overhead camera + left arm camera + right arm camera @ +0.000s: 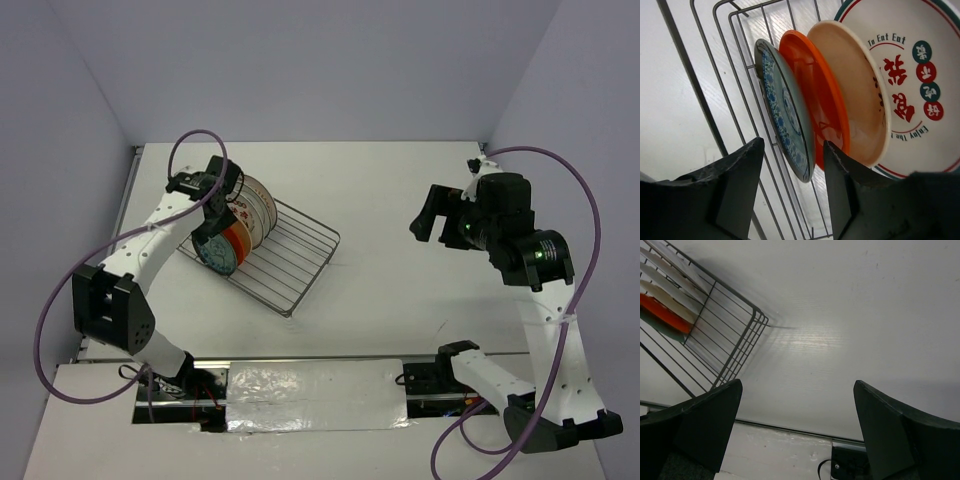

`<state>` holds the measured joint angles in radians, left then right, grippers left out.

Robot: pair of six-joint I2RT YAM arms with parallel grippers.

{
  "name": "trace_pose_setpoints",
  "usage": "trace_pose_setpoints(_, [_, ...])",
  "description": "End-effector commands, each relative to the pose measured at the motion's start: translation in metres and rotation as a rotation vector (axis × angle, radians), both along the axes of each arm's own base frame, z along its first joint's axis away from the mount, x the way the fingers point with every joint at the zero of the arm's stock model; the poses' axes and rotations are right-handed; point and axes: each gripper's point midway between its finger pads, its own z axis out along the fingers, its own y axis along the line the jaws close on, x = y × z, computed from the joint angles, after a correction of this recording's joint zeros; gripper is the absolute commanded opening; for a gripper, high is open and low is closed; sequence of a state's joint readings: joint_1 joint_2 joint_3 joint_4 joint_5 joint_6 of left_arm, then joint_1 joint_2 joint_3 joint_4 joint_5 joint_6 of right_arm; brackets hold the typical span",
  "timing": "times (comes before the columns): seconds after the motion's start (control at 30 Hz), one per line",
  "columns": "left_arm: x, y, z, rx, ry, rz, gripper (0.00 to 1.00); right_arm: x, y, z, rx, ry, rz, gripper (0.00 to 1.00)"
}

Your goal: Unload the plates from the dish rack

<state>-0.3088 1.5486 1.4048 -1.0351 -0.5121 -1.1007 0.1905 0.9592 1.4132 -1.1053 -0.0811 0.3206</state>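
The dish rack point(293, 268) lies left of centre on the white table, with the plates point(252, 210) standing on edge at its left end. In the left wrist view they line up as a teal-blue patterned plate point(784, 107), an orange plate point(815, 95), a cream-tan plate point(855, 90) and a white plate with red motifs point(912, 75). My left gripper point(793, 141) is open and straddles the upper rim of the teal-blue plate, one finger outside it and the other between it and the orange plate, with gaps on both sides. My right gripper point(796, 384) hovers open and empty over bare table, right of the rack point(735, 347).
The right part of the rack point(305, 250) holds no plates. A dark rail with cables point(300, 385) runs along the near table edge between the arm bases. Grey walls close in the back and both sides.
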Motion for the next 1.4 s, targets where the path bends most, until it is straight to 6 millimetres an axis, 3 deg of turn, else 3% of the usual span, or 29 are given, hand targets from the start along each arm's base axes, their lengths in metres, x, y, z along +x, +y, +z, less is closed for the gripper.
trace_pose_setpoints(0.0, [0.016,0.006,-0.003,0.007,-0.063,0.006,0.62,-0.001,0.007,0.012,0.024,-0.033,0.037,1.00])
trace_pose_setpoints(0.1, [0.016,0.008,-0.021,-0.004,-0.033,-0.002,0.52,0.000,0.010,0.019,0.042,-0.049,0.045,1.00])
trace_pose_setpoints(0.17, [0.018,0.008,-0.024,-0.009,-0.031,-0.002,0.39,0.000,0.011,0.022,0.048,-0.058,0.045,1.00])
trace_pose_setpoints(0.2, [0.018,0.008,-0.025,-0.013,-0.025,-0.004,0.27,0.000,0.012,0.022,0.053,-0.061,0.047,1.00])
trace_pose_setpoints(0.27, [0.018,0.008,-0.021,-0.013,-0.026,-0.006,0.18,0.000,0.012,0.022,0.056,-0.061,0.047,1.00])
trace_pose_setpoints(0.37, [0.019,0.008,-0.006,-0.017,-0.065,-0.009,0.09,0.000,0.013,0.021,0.062,-0.060,0.044,1.00])
trace_pose_setpoints(0.4, [0.022,0.008,0.005,-0.020,-0.093,-0.011,0.01,0.000,0.013,0.020,0.063,-0.060,0.044,1.00])
trace_pose_setpoints(0.6, [0.020,0.009,0.066,-0.003,-0.157,-0.053,0.00,0.004,0.010,0.021,0.051,-0.066,0.025,1.00])
trace_pose_setpoints(0.73, [0.025,-0.004,0.109,-0.005,-0.244,-0.169,0.00,0.014,0.002,0.027,0.019,-0.074,-0.014,1.00])
trace_pose_setpoints(0.8, [0.031,-0.018,0.138,0.006,-0.328,-0.276,0.00,0.020,-0.003,0.028,0.011,-0.061,-0.066,1.00])
trace_pose_setpoints(0.83, [0.031,-0.033,0.150,0.019,-0.355,-0.411,0.00,0.022,-0.003,0.037,0.037,-0.074,-0.088,1.00])
trace_pose_setpoints(0.87, [0.044,-0.051,0.168,0.011,-0.442,-0.507,0.00,0.025,-0.001,0.041,0.057,-0.076,-0.095,1.00])
trace_pose_setpoints(0.9, [0.042,-0.068,0.174,0.068,-0.453,-0.646,0.00,0.029,0.006,0.049,0.091,-0.075,-0.085,1.00])
trace_pose_setpoints(1.0, [0.041,-0.096,0.195,0.186,-0.521,-0.829,0.00,0.036,0.019,0.069,0.203,-0.064,-0.099,1.00])
trace_pose_setpoints(1.07, [0.028,-0.128,0.201,0.332,-0.542,-1.024,0.00,0.042,0.030,0.076,0.283,-0.031,-0.103,1.00])
trace_pose_setpoints(1.1, [0.012,-0.154,0.201,0.435,-0.543,-1.174,0.00,0.044,0.035,0.090,0.335,-0.053,-0.101,1.00])
trace_pose_setpoints(1.17, [-0.003,-0.162,0.189,0.621,-0.507,-1.247,0.00,0.046,0.048,0.100,0.415,-0.039,-0.050,1.00])
trace_pose_setpoints(1.2, [-0.020,-0.187,0.181,0.721,-0.527,-1.365,0.00,0.048,0.060,0.107,0.479,-0.028,-0.002,1.00])
trace_pose_setpoints(1.23, [-0.021,-0.191,0.189,0.822,-0.556,-1.354,0.00,0.051,0.064,0.109,0.503,-0.023,0.012,1.00])
trace_pose_setpoints(1.33, [-0.052,-0.224,0.179,0.866,-0.612,-1.489,0.00,0.055,0.077,0.103,0.553,0.028,0.054,1.00])
trace_pose_setpoints(1.37, [-0.069,-0.245,0.177,0.852,-0.652,-1.603,0.00,0.055,0.082,0.101,0.567,0.041,0.070,1.00])
